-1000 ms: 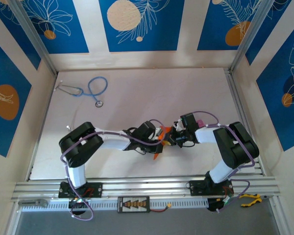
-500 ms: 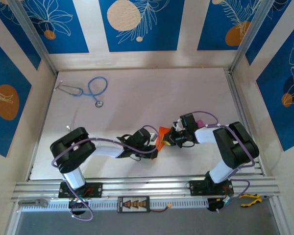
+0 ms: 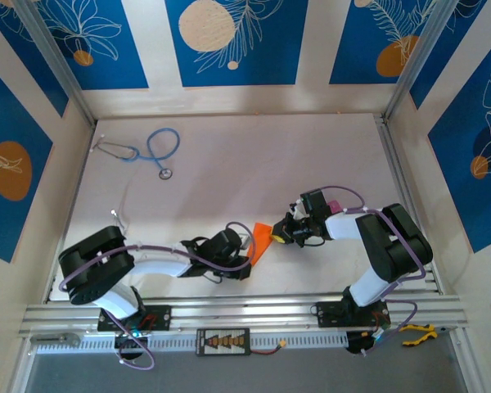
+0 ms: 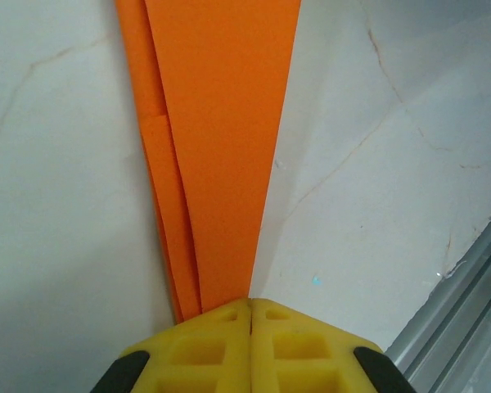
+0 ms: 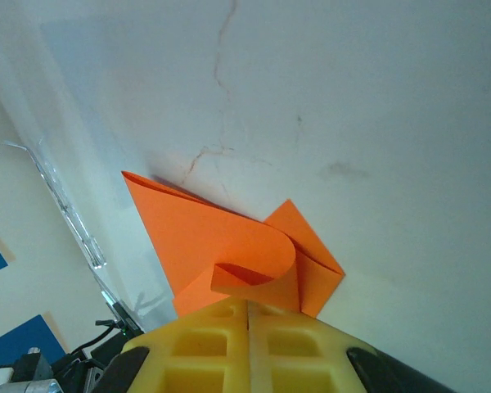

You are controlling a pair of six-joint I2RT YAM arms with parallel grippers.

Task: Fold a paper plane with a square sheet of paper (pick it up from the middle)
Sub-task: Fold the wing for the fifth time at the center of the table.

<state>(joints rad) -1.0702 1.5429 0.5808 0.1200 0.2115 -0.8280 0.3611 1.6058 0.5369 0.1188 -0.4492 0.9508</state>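
The orange paper plane lies stretched between both grippers near the table's front middle, a narrow folded dart. In the left wrist view its layered length tapers down into my left gripper, whose yellow jaws are shut on the narrow end. From above, the left gripper sits at the paper's near tip. My right gripper is shut on the wide end, where a flap of the plane curls over just above the jaws. From above, the right gripper is at the paper's right edge.
A blue stethoscope lies at the far left of the table. A small pink thing sits beside the right wrist. The aluminium rail runs along the near edge, close to the left gripper's right side.
The left arm has drawn back toward the near left, its gripper sliding down the paper to the narrow tip. The paper now lies longer and flatter. The right gripper has stayed put.
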